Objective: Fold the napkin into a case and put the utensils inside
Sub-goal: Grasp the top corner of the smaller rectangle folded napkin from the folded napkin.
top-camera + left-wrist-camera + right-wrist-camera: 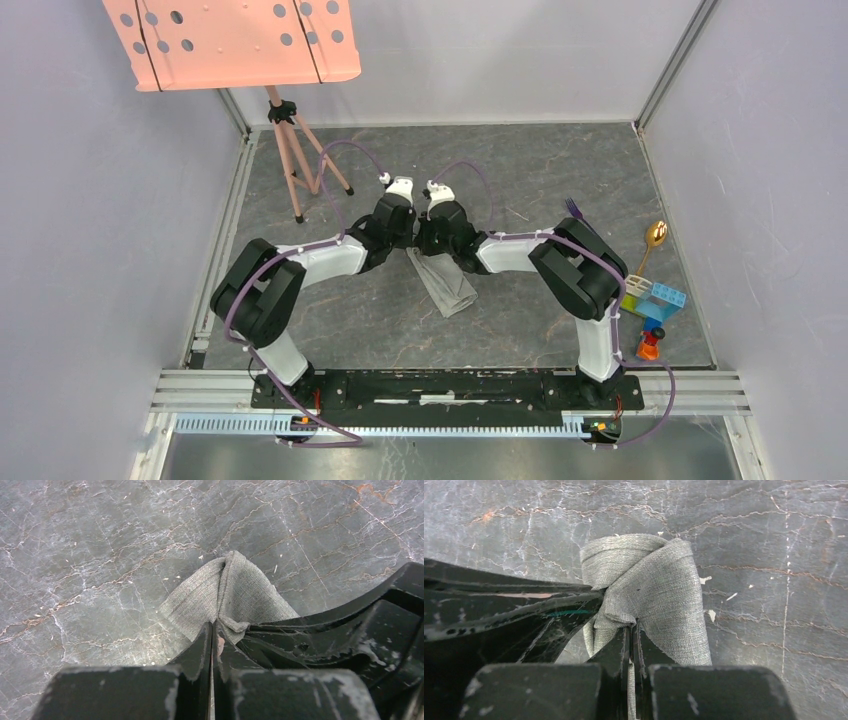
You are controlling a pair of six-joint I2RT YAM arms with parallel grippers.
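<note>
The grey marbled counter (520, 170) is walled on three sides. At its centre the napkin (447, 285), bunched narrow, is clamped at its far end by the left end effector (212, 630) and right end effector (631, 630). Folding is judged in hand; fork (573, 208) and spoon (656, 233) lie well apart, rightward. A coordinated fold-over is called for next.

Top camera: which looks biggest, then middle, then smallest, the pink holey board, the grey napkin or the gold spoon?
1. The pink board, though it is raised up nearer the camera, which may make it look bigger.
2. The grey napkin, bunched up.
3. The gold spoon, clearly the smallest.
</note>
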